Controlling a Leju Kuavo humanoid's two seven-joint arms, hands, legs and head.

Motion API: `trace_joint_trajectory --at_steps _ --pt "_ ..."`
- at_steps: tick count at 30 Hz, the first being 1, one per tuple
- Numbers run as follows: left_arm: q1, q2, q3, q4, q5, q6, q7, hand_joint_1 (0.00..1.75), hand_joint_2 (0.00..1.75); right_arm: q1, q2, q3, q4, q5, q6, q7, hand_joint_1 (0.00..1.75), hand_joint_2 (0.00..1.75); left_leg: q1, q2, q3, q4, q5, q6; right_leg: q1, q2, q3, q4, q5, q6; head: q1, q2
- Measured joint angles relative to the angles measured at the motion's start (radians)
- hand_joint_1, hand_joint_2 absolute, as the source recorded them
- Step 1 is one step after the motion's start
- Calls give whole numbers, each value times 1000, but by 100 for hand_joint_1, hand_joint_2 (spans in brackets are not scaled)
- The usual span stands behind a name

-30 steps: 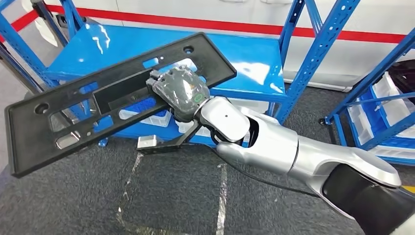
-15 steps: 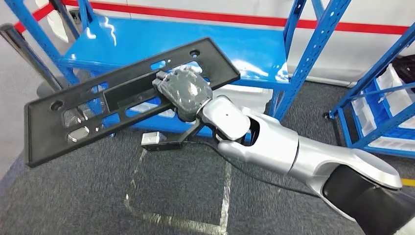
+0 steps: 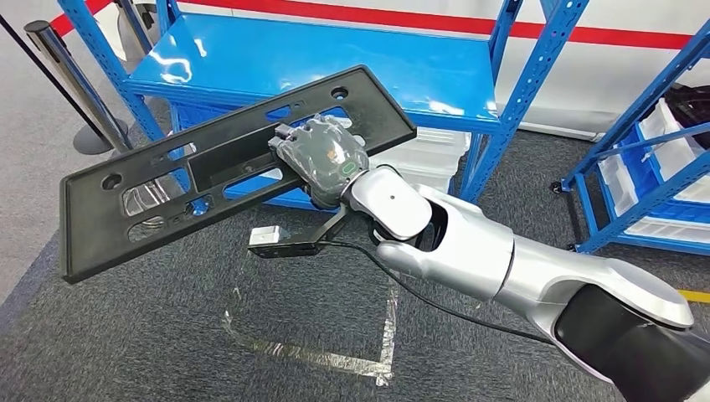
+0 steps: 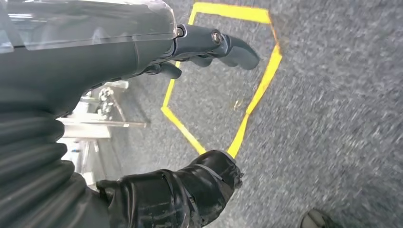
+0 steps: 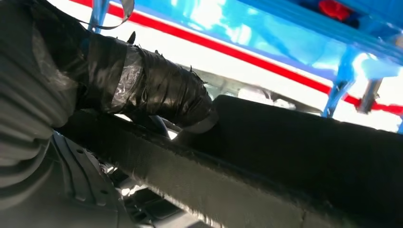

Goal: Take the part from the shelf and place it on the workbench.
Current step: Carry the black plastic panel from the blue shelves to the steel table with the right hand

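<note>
- The long black part [image 3: 226,167], flat with cut-outs, is in the air in front of the blue shelf [image 3: 335,67], tilted, above grey carpet [image 3: 151,335].
- The right hand [image 3: 322,159] grips it to the right of its middle.
- The left hand [image 4: 157,118] hangs over the carpet, fingers spread, holding nothing.

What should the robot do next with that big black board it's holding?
Probably keep carrying it toward the workbench. The right hand grips the black board in the air, off the blue shelf, with only floor underneath, so nowhere to put it down yet.
</note>
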Motion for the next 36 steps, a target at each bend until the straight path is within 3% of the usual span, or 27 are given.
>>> trace_joint_trajectory --at_steps 2,3,5,8,9,10,11,13,14,16,17,19,21,24,25,26,27,29,31,34,36 --pt "1 1 0 0 0 -1 -2 0 175 -2 1 0 1 0 0 -1 175 175 1 -1 0 -24 31 -10 2 -1 0 -32 17 6 6 0" --pt "1 2 0 0 0 -2 -3 0 175 -2 1 0 2 0 0 -1 175 175 0 -2 -4 -32 32 -16 -1 -4 -9 -42 36 6 8 0" --pt "2 3 0 1 0 -3 -5 0 175 -1 2 1 4 0 0 -1 175 175 -3 -3 -21 -9 -18 -24 -11 -9 -27 -62 66 1 10 0" --pt "4 3 0 1 -1 -4 -10 0 175 0 4 2 5 0 0 -2 175 175 3 0 -50 126 -145 -32 -15 -10 -58 -65 94 -3 7 0" --pt "5 4 0 1 -1 -3 -14 0 175 1 4 3 6 0 0 -2 175 175 4 0 -56 186 -161 -36 -15 -10 -72 -63 103 -2 6 0" --pt "5 6 0 1 0 -2 -18 0 175 2 4 3 6 0 0 -2 175 175 5 0 -59 240 -156 -40 -15 -11 -87 -61 112 0 5 0" --pt "5 7 0 1 1 -1 -21 0 175 4 4 4 7 0 0 -2 175 175 6 0 -52 271 -126 -44 -16 -12 -103 -56 122 3 4 0" --pt "4 9 0 1 2 -2 -23 0 175 7 3 7 7 0 0 -2 175 175 7 0 9 232 -64 -47 -19 -14 -135 -43 137 10 3 0" --pt "3 9 0 1 3 -3 -23 0 175 8 4 7 7 0 0 -2 175 175 6 0 61 170 -70 -47 -19 -13 -149 -35 143 15 3 0" --pt "1 10 0 1 2 -3 -22 0 175 8 4 7 7 1 0 -2 175 175 1 -2 151 39 -133 -37 -17 -14 -165 -21 152 24 5 0" --pt "0 10 0 1 2 -3 -22 0 175 7 3 7 7 2 0 -1 175 175 -2 -3 174 2 -158 -29 -15 -14 -170 -19 159 29 6 0" --pt "0 10 0 1 0 -3 -21 0 175 8 3 8 7 6 1 0 175 175 0 -2 174 -17 -160 -7 -15 -13 -178 -14 166 40 8 0" --pt "1 10 0 1 -2 -3 -20 0 175 10 2 8 8 12 2 0 175 175 5 1 164 -20 -145 12 -18 -7 -200 33 127 51 12 0" --pt "3 10 0 1 -4 -3 -20 0 175 12 1 10 8 18 3 2 175 175 4 5 143 -18 -129 24 -27 -3 -266 219 14 63 19 0" --pt "3 10 0 1 -4 -3 -20 0 175 14 0 11 8 19 4 2 175 175 4 4 136 -16 -125 24 -30 -3 -277 263 -4 65 19 0" --pt "3 10 0 1 -5 -3 -20 0 175 15 -1 14 9 19 5 2 175 175 3 4 129 -13 -122 24 -32 -3 -272 274 -4 65 19 0" --pt "3 10 0 1 -5 -3 -20 0 175 17 -1 16 9 19 6 2 175 175 3 3 124 -10 -120 23 -32 -3 -248 245 13 63 19 0" --pt "3 9 0 1 -6 -4 -20 0 175 16 -2 17 9 20 8 2 175 175 3 2 119 -6 -119 21 -31 -2 -166 115 63 54 19 0" --pt "2 8 0 1 -6 -4 -20 0 175 11 -1 18 9 23 10 2 175 175 1 1 112 -2 -115 12 -26 1 -113 17 85 44 18 0" --pt "2 7 0 1 -6 -4 -20 0 175 9 -2 19 9 27 14 3 175 175 2 1 104 -4 -107 -5 -21 1 -109 -5 88 36 19 0" --pt "3 6 0 1 -7 -4 -20 0 175 9 -1 20 9 30 16 3 175 175 2 1 92 21 -129 -15 -26 -2 -107 -15 96 25 16 0"
